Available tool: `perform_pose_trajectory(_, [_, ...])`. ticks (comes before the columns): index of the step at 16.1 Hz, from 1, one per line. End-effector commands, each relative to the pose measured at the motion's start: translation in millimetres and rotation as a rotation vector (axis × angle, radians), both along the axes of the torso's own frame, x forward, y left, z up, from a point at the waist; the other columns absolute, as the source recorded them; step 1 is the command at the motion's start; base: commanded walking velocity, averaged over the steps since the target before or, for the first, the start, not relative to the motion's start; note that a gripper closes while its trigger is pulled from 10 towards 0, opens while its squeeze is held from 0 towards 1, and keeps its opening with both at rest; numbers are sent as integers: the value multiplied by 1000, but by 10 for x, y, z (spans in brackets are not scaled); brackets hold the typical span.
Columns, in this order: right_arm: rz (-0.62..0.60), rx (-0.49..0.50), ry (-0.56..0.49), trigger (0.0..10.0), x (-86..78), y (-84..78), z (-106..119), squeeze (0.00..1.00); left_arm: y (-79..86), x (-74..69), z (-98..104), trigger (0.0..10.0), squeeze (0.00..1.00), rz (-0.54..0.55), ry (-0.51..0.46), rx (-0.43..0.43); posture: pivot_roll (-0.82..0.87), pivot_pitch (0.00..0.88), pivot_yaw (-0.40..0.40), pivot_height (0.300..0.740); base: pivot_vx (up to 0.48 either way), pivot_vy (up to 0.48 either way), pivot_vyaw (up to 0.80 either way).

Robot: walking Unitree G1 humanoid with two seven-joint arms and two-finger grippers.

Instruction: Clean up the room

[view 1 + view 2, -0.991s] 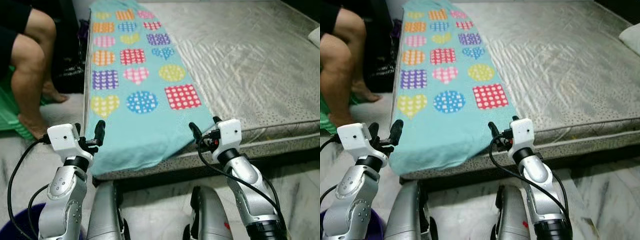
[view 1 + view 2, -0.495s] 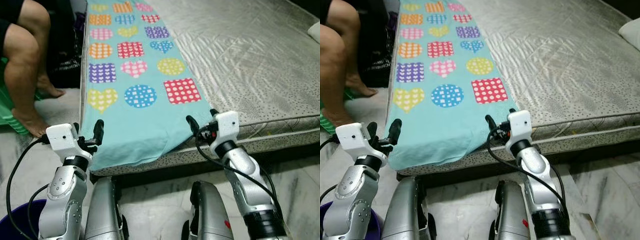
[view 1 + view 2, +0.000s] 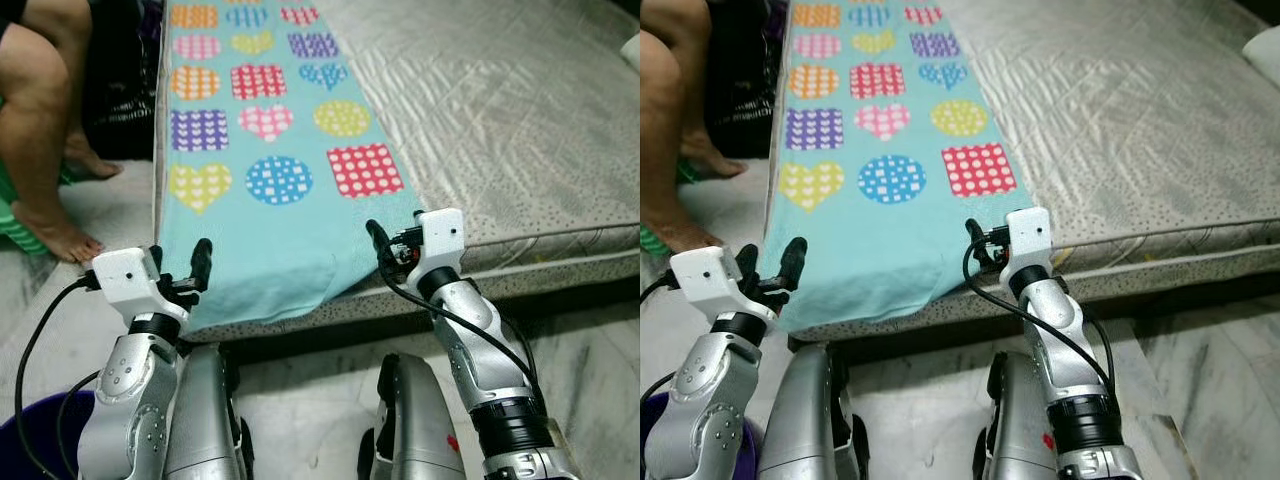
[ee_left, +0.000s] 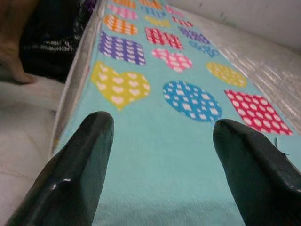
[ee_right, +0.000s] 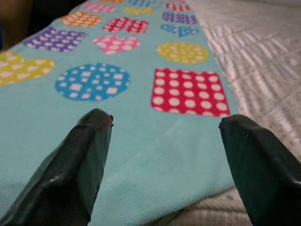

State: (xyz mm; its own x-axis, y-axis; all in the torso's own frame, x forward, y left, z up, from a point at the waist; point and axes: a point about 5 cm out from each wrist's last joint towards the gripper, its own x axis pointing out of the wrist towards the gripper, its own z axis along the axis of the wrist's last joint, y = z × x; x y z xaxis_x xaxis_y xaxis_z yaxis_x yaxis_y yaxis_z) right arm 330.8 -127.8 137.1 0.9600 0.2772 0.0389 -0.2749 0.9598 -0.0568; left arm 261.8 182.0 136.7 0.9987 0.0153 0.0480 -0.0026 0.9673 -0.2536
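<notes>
Mattress (image 3: 520, 130): grey, quilted. We log a teal blanket (image 3: 270, 235) with dotted hearts, circles and squares along its left edge, near end overhanging. Left gripper (image 4: 160, 165) and right gripper (image 5: 164, 160): both spread wide, empty, poised just above that near end. Purple bucket (image 3: 25, 445) on the floor. A person's legs (image 3: 40, 120) at left.

Right tool (image 5: 164, 165), fingers (image 5: 80, 169) spread wide, apparently just above patterned turquoise blanket (image 5: 141, 155) on mattress (image 5: 263, 56).
</notes>
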Motion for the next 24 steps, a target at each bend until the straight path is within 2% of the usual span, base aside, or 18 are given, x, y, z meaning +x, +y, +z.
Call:
perform_pose_trajectory(1, [-13, -6, 16, 10000, -39, -35, -62, 0, -3, -35, 2, 10000, 0, -8, 6, 5, -27, 214, -52, 512, 0, 0, 0])
perform_pose_trajectory(4, [-12, 14, 18, 10000, -81, -29, -104, 0, -10, -49, -1, 10000, 0, -12, 16, 6, -26, 220, -48, 478, 0, 0, 0])
perform_pose_trajectory(9, [-31, 6, 18, 10000, -99, -74, -115, 0, -62, -19, 67, 10000, 0, -63, -32, 5, -33, 213, -37, 478, 0, 0, 0])
perform_pose_trajectory(15, [-37, -13, 14, 10000, -100, -126, -122, 0, -70, 5, 73, 10000, 0, -63, -37, 7, -34, 204, -42, 478, 282, 0, 0])
perform_pose_trajectory(24, [-49, -33, 1, 10000, -87, -191, -120, 0, -68, 24, 51, 10000, 0, -51, -20, 9, -34, 196, -39, 478, 0, 0, 0])
